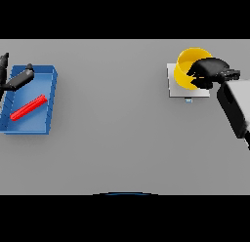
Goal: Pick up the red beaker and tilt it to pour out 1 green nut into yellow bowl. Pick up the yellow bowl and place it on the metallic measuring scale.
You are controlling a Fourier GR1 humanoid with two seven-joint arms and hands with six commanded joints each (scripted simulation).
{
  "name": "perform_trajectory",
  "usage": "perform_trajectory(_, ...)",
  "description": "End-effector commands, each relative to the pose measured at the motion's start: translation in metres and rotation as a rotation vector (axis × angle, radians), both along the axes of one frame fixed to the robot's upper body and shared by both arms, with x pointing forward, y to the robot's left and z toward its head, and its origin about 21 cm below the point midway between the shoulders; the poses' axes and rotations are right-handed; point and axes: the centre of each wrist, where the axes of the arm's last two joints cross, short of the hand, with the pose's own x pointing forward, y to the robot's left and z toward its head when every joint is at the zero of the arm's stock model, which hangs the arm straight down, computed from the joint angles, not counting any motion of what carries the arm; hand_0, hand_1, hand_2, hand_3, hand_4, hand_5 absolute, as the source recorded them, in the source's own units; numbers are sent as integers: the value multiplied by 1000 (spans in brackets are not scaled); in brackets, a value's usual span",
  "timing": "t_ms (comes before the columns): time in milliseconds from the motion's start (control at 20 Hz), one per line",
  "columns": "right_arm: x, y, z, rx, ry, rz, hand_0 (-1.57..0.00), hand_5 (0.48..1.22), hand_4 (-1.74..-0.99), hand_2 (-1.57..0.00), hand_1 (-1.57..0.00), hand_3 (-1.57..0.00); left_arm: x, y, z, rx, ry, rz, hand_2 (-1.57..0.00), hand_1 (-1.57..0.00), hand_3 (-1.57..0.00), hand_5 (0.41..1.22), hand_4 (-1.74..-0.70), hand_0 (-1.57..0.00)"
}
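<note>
The yellow bowl (pixel 187 65) sits tilted over the metallic measuring scale (pixel 177 89) at the right rear of the table. My right hand (pixel 209 71) has its fingers curled over the bowl's right rim, hiding that side of it. The red beaker (pixel 28 107) lies on its side inside a blue tray (pixel 49 109) at the far left. Above the tray's rear left corner is my left hand (pixel 18 80), fingers straight and holding nothing. No green nut is visible.
The scale has a small blue display (pixel 188 100) on its front edge. My right forearm (pixel 234 107) comes in from the right edge.
</note>
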Motion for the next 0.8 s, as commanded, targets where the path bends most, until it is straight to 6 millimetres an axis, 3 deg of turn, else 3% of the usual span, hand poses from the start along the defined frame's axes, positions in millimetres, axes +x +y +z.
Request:
perform_trajectory(0,2,-1,1,6,10,-10,-1525,1134,-1596,-1348,-1350,-907,0,2,-2,1,9,6,1,1,1,745,-812,1)
perform_trajectory(50,2,0,1,10,12,-15,-1219,1053,-1548,-1132,-1083,-824,1,4,-1,1,10,10,1,1,1,744,-812,1)
perform_trajectory(150,2,-5,0,8,25,-15,-780,928,-1470,-810,-692,-711,1,4,0,0,12,14,1,1,1,745,-812,1)
perform_trajectory(300,6,-1,1,9,41,-15,-399,821,-1410,-518,-354,-604,3,2,-5,11,16,4,1,1,1,738,-806,1)
perform_trajectory(500,7,0,-4,-11,57,21,-163,755,-1356,-288,-144,-475,7,2,-3,-6,7,10,1,1,1,736,-812,1)
perform_trajectory(750,10,-1,-4,-28,76,25,-53,733,-1308,-115,-47,-348,8,0,-4,-6,4,16,1,1,1,734,-821,1)
